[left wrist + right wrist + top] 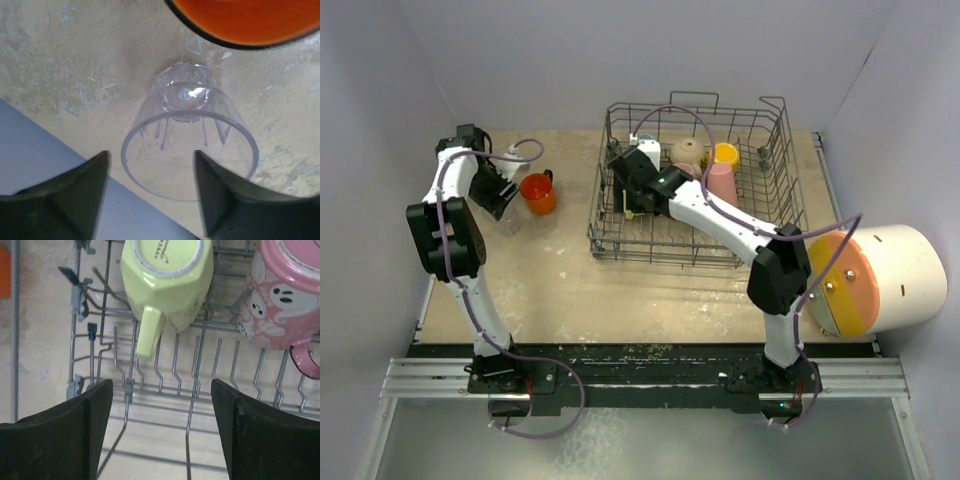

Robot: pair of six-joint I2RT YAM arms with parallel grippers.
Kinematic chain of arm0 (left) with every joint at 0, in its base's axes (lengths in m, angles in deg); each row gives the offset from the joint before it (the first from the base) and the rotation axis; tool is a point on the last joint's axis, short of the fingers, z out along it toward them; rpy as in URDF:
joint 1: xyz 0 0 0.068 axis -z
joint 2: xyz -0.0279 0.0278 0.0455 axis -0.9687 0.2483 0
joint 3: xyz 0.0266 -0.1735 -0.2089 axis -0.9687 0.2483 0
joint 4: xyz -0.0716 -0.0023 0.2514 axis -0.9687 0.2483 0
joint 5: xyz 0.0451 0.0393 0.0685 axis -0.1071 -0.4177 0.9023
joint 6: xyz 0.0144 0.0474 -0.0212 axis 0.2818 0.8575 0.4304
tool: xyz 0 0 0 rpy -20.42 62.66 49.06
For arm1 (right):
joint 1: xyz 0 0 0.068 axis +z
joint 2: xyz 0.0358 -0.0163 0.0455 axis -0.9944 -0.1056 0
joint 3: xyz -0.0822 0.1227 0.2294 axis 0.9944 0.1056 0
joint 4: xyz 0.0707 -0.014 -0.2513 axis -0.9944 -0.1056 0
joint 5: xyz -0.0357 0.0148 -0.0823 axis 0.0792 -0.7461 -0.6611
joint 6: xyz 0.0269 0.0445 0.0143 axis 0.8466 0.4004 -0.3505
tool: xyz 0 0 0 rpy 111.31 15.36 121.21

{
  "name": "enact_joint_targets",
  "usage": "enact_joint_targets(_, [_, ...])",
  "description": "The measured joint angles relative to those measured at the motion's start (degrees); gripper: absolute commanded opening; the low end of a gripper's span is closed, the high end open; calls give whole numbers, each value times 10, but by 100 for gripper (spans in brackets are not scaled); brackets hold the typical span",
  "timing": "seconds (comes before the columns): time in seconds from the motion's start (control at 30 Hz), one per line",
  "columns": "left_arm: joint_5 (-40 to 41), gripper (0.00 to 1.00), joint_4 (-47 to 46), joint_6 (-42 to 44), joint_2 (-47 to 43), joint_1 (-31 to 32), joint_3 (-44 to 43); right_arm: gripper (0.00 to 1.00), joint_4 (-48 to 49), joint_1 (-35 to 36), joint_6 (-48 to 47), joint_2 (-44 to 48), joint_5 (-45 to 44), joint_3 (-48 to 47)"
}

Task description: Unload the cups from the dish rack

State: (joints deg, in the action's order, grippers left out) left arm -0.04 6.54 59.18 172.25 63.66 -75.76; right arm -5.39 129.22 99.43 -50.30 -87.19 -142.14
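The grey wire dish rack [775, 150] stands at the back centre. It holds a beige cup [687, 151], a yellow cup [725, 153] and a pink tumbler [722, 184]. My right gripper [626, 200] is inside the rack's left part, open and empty. In the right wrist view my gripper [161, 386] hovers over the rack floor [165, 410]. Just ahead of it are an upside-down pale yellow-green mug [167, 277] and a pink ghost-pattern mug [282, 300]. An orange mug [538, 193] stands on the table left of the rack. My left gripper [150, 160] is open just above a clear glass [192, 125] standing beside the orange mug [250, 20].
A big white cylinder with an orange end [880, 280] lies at the right table edge, beside my right arm. White walls close in the table on the left, back and right. The wooden tabletop [570, 290] lies between the rack and the arm bases.
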Motion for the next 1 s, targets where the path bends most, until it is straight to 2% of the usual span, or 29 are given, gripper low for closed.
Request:
enact_joint_targets(0.03, [-5,98,2,-2,-3,0,0,78,0,0,2,-14,-6,-9])
enact_joint_targets(0.07, [-10,100,3,1,-7,-1,0,77,0,0,4,-26,-11,-17])
enact_joint_targets(0.23, [-40,99,12,-3,-72,-1,0,70,-1,0,19,-85,-31,-56])
enact_joint_targets(0.43, [-74,99,1,-18,-229,-1,28,60,-5,0,36,-147,-56,-110])
enact_joint_targets(0.57, [-109,99,9,-20,-309,-1,43,45,-7,1,38,-176,-71,-136])
enact_joint_targets(0.63, [-128,99,17,-23,-327,0,52,34,-19,1,37,-186,-77,-145])
enact_joint_targets(0.87, [-178,99,42,-23,-345,0,95,5,-32,7,42,-191,-103,-149])
enact_joint_targets(0.93, [-191,99,56,-23,-346,0,96,0,-33,9,38,-191,-110,-149])
enact_joint_targets(1.0, [-206,99,67,-23,-348,0,96,0,-33,10,34,-191,-116,-149])
